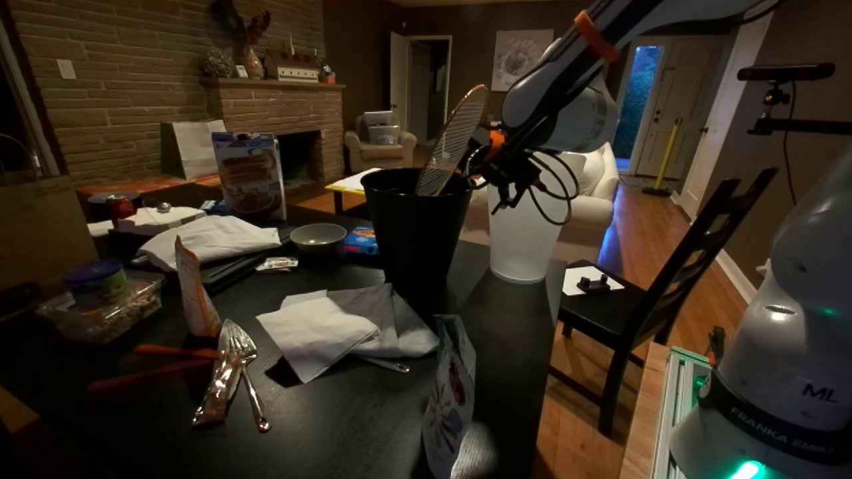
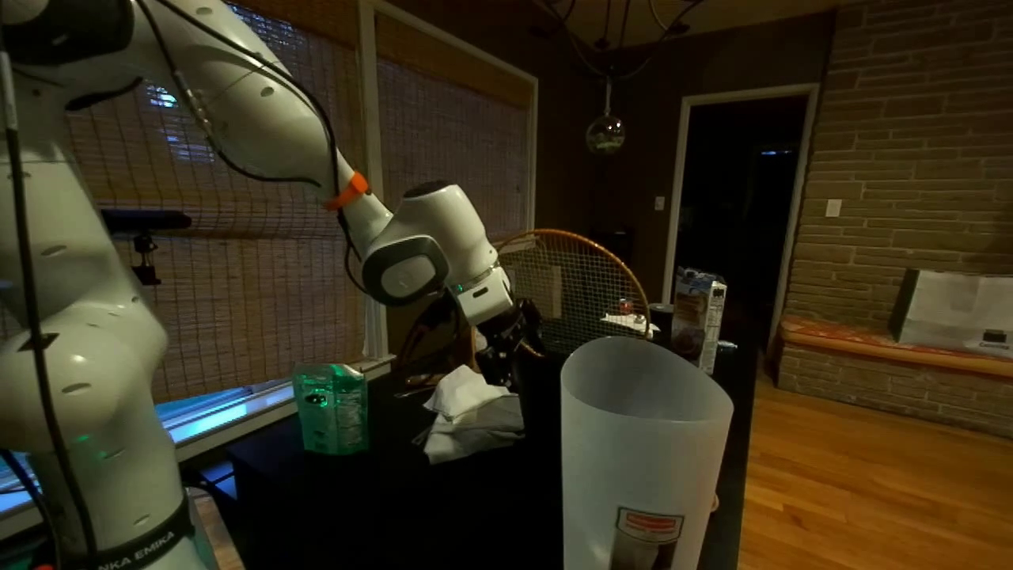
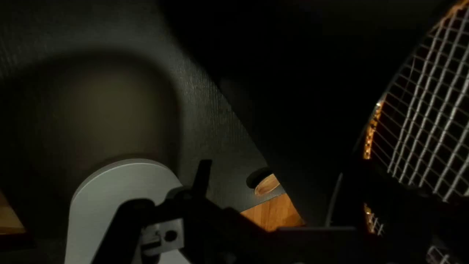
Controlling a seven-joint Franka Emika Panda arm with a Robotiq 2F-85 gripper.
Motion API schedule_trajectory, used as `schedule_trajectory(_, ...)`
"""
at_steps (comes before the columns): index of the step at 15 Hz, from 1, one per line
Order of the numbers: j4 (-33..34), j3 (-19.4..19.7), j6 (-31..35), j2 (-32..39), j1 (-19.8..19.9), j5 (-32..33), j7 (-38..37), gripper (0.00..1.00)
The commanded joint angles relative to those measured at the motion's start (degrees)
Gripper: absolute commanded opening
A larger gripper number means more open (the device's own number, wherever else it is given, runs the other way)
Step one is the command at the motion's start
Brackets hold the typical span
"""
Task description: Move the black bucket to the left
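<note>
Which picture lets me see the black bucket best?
An exterior view shows the black bucket best: its rim and tapered side stand out. In an exterior view with the white bin in front, it is mostly lost in the dark. The wrist view shows only its dark side, up close.

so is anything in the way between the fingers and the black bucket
Nothing visible; the fingers are right by the rim of the black bucket. The racket sticking up out of it, close beside them, may crowd the inner side though.
</note>
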State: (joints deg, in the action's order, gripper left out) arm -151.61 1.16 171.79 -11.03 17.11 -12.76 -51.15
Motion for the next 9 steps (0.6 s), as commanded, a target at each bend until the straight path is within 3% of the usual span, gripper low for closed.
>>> schedule_trajectory(1, 0.5, -0.8, 5.4, 4.1, -0.8, -0.8, -1.0, 1.0)
schedule_trajectory(3, 1.3, -0.9, 7.1, 5.9, -0.9, -0.6, -0.7, 0.74)
schedule_trajectory(7, 3.9, -0.7, 7.3, 8.1, -1.4, -0.6, -0.1, 0.44)
schedule_trajectory(9, 5.8, -0.5, 3.2, 7.2, -1.9, -1.1, 0.8, 0.3)
